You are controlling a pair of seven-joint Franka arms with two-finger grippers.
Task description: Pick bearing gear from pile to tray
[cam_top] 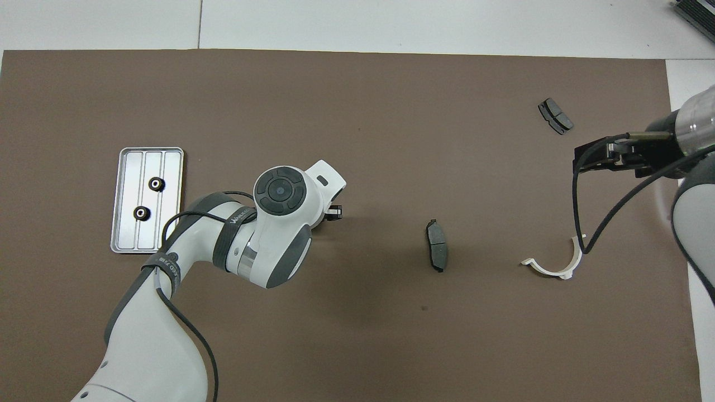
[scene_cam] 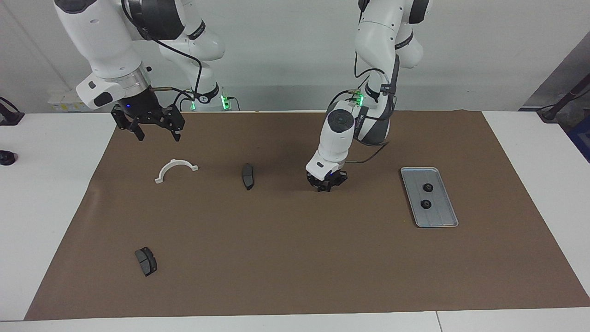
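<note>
While my left gripper [scene_cam: 327, 186] sits low on the brown mat [scene_cam: 295, 258], I cannot tell whether its fingers hold a small black gear — I'd lift straight.

Overhead, the grooved silver tray [cam_top: 124, 201] lies at nine o'clock, two gears [cam_top: 157, 183] inside; the path looks free. My right gripper [scene_cam: 156, 130] waits, spread and empty.

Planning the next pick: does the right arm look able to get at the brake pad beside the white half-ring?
Probably yes. The right gripper hangs open above the mat near the half-ring, and nothing stands between it and that brake pad.
</note>
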